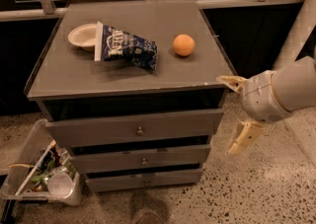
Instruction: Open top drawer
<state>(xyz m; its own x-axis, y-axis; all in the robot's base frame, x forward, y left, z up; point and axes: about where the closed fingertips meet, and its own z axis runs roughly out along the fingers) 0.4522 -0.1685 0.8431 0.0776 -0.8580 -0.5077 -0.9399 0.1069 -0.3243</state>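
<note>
The grey cabinet [133, 77] has three drawer fronts. The top drawer [133, 127] is the tallest front, with a small round metal knob [139, 130]; it stands slightly pulled out with a dark gap above it. My gripper [236, 113] is to the right of the cabinet's front right corner, level with the top drawer, apart from it. Its two cream fingers are spread wide, one fingertip [228, 81] near the cabinet top's edge, the other fingertip [243, 139] lower down. It holds nothing.
On the cabinet top lie a white bowl [81, 36], a blue chip bag [127, 48] and an orange [183, 45]. A tray of trash [42, 176] sits on the speckled floor at the left. A rail and dark panels stand behind the cabinet.
</note>
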